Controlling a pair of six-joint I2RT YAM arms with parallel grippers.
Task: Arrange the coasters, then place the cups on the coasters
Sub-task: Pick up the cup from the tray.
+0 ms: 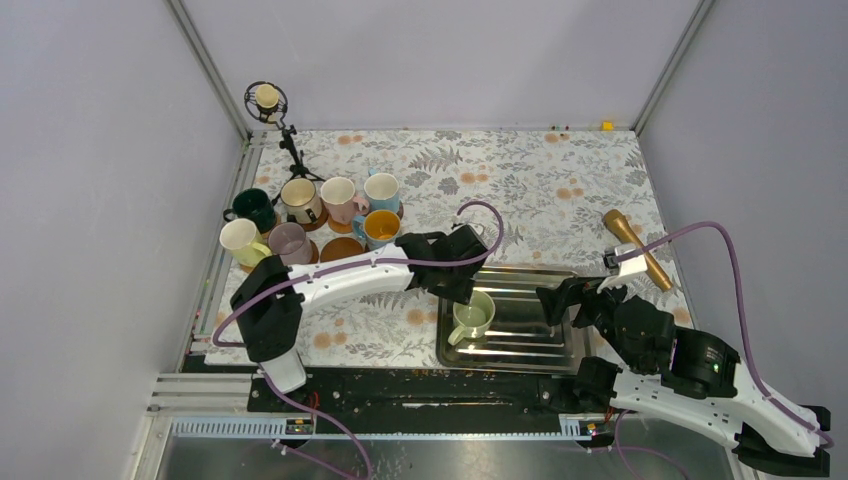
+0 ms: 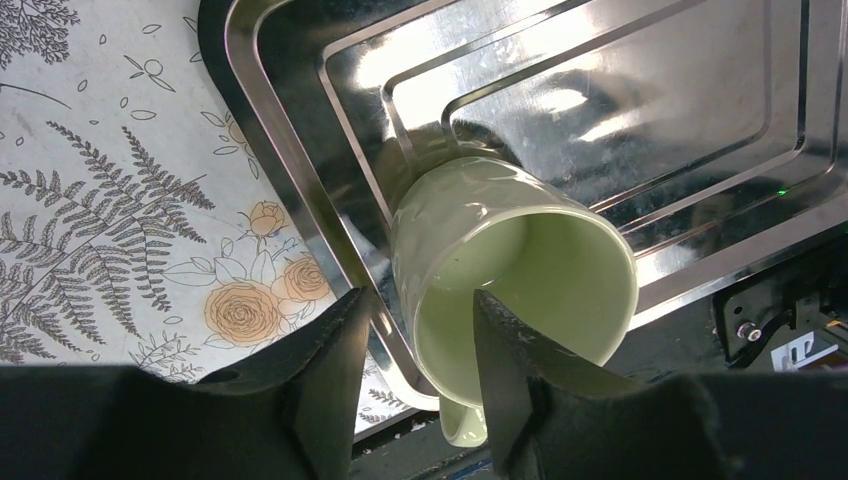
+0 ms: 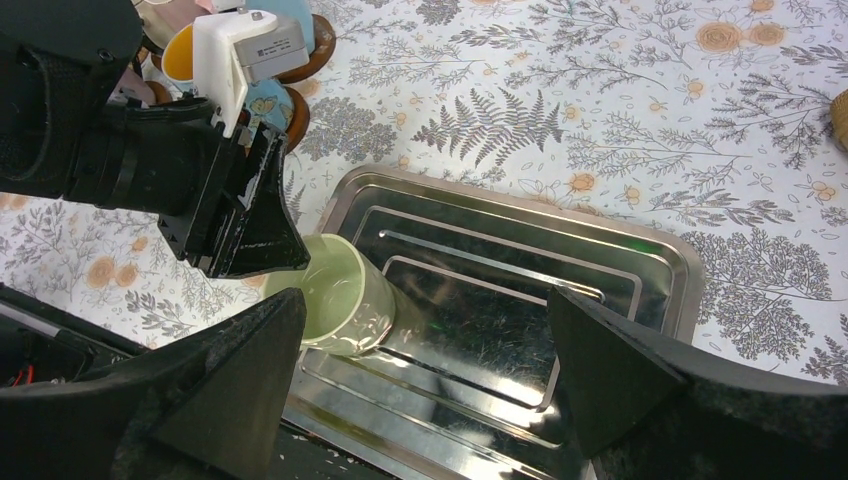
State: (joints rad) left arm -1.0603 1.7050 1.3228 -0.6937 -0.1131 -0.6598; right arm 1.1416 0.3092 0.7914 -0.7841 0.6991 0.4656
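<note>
A pale green cup [image 1: 474, 318] stands in the left part of the steel tray [image 1: 540, 340], its handle toward the near edge. My left gripper [image 1: 466, 292] hangs over its rim. In the left wrist view the gripper [image 2: 417, 295] is partly open astride the cup [image 2: 520, 260] wall, one finger inside and one outside, with a gap showing at the outer finger. My right gripper [image 3: 425, 300] is wide open above the tray [image 3: 520, 260], holding nothing. Several other cups [image 1: 300, 198] sit on brown coasters at the left rear. One bare coaster [image 1: 342, 249] lies beside them.
A microphone on a small tripod [image 1: 267, 100] stands at the back left corner. A golden-brown stick-like object [image 1: 635, 248] lies right of the tray. Enclosure walls close in both sides, and purple cables arc over both arms.
</note>
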